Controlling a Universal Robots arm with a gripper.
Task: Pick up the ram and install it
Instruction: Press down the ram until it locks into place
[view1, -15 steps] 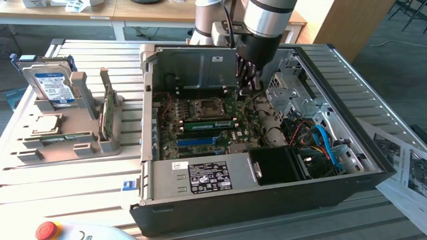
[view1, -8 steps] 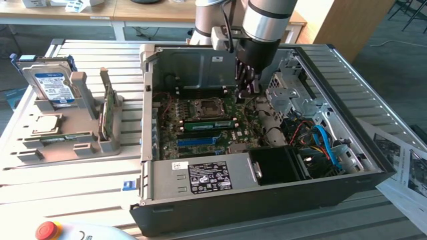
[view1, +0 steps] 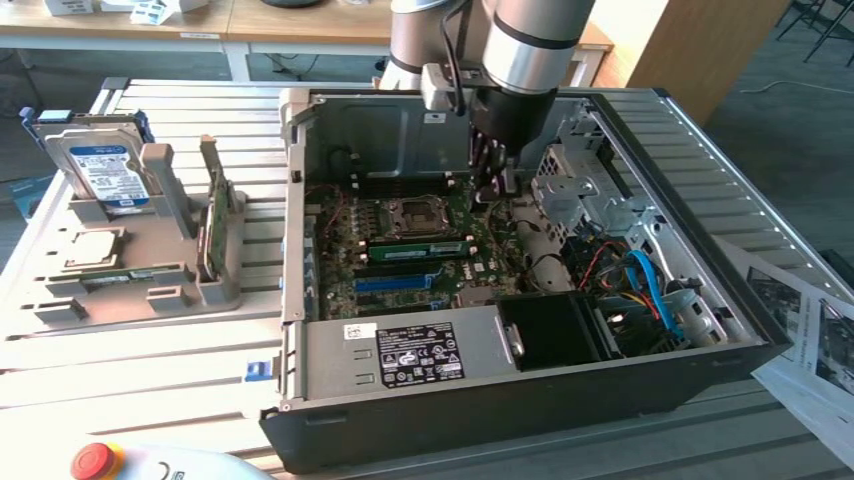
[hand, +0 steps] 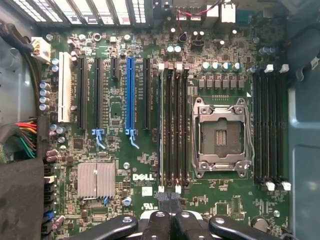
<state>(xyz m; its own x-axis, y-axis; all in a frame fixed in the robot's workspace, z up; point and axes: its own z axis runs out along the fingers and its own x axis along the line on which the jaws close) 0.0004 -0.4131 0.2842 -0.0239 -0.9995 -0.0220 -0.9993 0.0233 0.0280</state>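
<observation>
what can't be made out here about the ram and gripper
- Whether the ram is clicked fully in: too small in the exterior view.
- Most of the gripper: cut off by the wrist view's edge.
- The papers: cut off at the exterior view's right edge.

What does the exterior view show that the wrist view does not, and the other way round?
Exterior view: the gray holder tray with a hard drive and an upright green card, the labelled power supply, a red button. Wrist view: the white slot. Both: the shut gripper, the CPU socket, the blue slot, and the memory slots, where the exterior view shows the green face of the ram.
</observation>
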